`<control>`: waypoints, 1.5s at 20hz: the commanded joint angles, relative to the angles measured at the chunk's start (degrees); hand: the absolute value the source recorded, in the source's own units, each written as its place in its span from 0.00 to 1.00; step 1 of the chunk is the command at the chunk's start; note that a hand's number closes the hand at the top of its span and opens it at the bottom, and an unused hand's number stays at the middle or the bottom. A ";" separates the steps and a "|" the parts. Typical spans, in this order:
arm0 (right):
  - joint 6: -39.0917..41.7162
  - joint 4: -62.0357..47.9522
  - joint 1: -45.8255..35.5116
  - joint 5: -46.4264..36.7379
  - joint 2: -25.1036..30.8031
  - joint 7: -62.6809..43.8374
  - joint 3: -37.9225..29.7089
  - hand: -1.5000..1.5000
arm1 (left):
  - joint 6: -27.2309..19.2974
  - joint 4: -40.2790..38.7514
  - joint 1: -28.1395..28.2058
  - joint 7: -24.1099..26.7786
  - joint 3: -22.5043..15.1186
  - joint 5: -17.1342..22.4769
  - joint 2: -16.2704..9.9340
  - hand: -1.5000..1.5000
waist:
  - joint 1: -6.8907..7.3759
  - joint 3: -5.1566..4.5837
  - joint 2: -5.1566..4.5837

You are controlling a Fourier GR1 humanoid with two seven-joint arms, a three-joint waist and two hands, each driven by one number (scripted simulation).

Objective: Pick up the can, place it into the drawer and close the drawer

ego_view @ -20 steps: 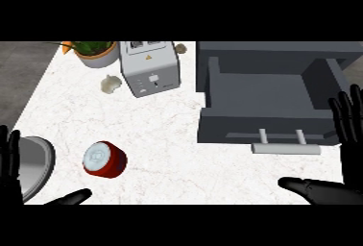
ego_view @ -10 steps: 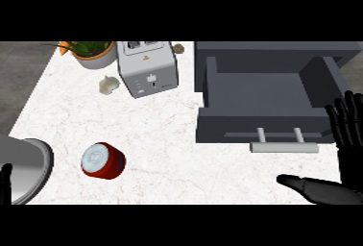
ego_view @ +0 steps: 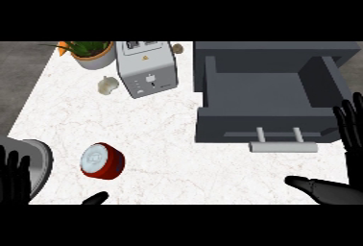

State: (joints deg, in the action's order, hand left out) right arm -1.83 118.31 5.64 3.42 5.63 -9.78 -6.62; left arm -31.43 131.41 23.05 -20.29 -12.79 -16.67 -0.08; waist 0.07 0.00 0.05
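The red can (ego_view: 101, 161) lay on the tabletop (ego_view: 156, 139) at lower left, just beside the open left hand (ego_view: 16, 180); the right hand (ego_view: 339, 187), also open, sat at lower right.

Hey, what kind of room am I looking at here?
Most likely a kitchen: a white marble-look counter carries a toaster, a potted plant and a red can, beside an open grey drawer.

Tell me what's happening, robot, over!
Left robot hand and right robot hand both open, holding nothing. Red can on the counter, untouched. Drawer open and ready. Nothing between can and drawer.
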 commanded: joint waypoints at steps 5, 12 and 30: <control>2.26 -3.88 1.97 0.18 -0.47 5.73 -2.14 0.00 | -4.80 -8.95 1.22 6.23 -4.78 1.71 0.08 0.00 | 0.06 0.00 0.00; 3.35 0.32 1.95 2.16 -0.30 2.65 -3.16 0.00 | -9.44 -23.80 -5.87 13.68 -1.78 7.90 0.08 0.00 | -0.09 -0.01 -0.03; 6.42 10.22 6.84 5.39 0.18 -3.53 -7.47 0.00 | -6.42 -46.76 -6.82 39.25 6.46 28.22 -1.12 0.00 | -0.17 -0.01 0.01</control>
State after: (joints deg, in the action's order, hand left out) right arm 3.15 125.35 10.19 7.17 5.67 -11.69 -12.71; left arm -40.72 86.37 16.31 17.28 -9.26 9.32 -0.29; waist -0.04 -0.03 0.02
